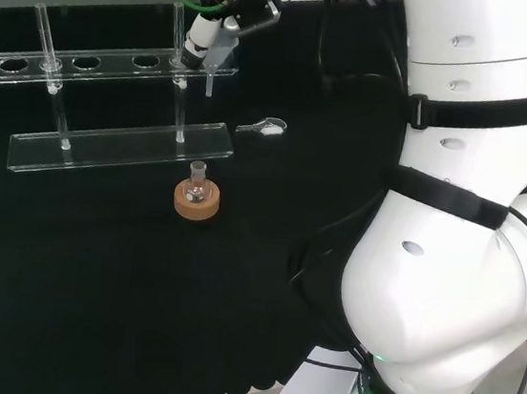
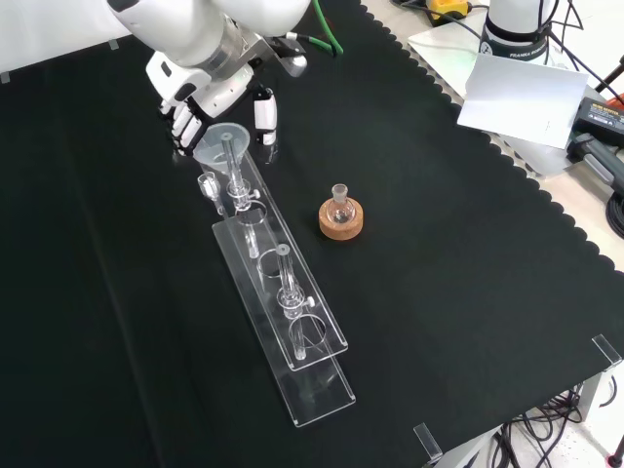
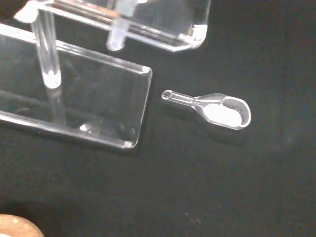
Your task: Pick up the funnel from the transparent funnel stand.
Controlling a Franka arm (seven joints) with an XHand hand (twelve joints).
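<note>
The clear funnel (image 2: 221, 139) sits in the end hole of the transparent funnel stand (image 2: 292, 341), its stem (image 3: 116, 35) passing down through the upper shelf. My hand (image 2: 216, 90) hangs just above it. Bent fingers (image 2: 182, 125) lie on one side of the cone and the thumb (image 2: 265, 112) on the other. I cannot tell whether they touch the cone. In the head view the hand (image 1: 220, 4) is at the top, over the funnel (image 1: 220, 57) at the right end of the stand (image 1: 121, 146).
A small glass flask on a cork ring (image 2: 341, 217) stands beside the stand, in front of it in the head view (image 1: 197, 198). A glass scoop with white powder (image 3: 224, 109) lies on the cloth off the stand's end (image 1: 265, 128). White paper (image 2: 517, 93) lies past the cloth's edge.
</note>
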